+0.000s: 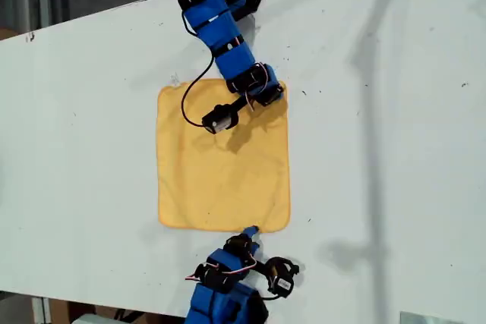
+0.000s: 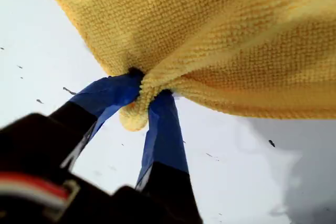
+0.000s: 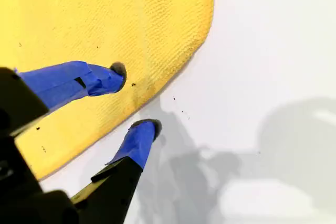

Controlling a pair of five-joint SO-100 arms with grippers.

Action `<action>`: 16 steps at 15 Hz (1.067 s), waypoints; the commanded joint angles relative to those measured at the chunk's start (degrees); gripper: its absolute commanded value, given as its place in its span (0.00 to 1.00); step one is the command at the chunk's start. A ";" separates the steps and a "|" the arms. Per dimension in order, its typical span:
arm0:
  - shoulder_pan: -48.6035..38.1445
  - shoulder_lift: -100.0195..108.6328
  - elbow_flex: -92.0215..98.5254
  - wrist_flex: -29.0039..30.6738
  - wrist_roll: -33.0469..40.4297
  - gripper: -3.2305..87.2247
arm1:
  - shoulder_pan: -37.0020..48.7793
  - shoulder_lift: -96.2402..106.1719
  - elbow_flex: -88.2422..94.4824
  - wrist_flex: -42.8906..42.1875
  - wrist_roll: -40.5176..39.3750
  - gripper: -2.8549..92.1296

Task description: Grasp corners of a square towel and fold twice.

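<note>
The first pincer (image 2: 144, 90) pinches one corner (image 2: 132, 119) of the towel (image 1: 220, 165). The second pincer (image 3: 134, 99), spread, straddles the hem, with the next corner (image 3: 202, 3) just ahead of it.

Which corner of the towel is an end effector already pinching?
The corner at the exterior view's top right, bunched inside my first end effector; the other three lie flat, ungripped.
</note>
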 commanded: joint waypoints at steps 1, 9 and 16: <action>1.23 -2.55 -3.08 -0.70 -0.35 0.24 | -0.70 -0.44 -0.26 0.53 0.88 0.03; 9.67 -13.45 -7.03 -11.69 -7.73 0.25 | -1.76 -0.97 0.00 0.53 2.02 0.03; 9.32 -51.68 -49.39 -0.26 2.02 0.03 | -3.78 2.20 -2.20 3.69 3.87 0.03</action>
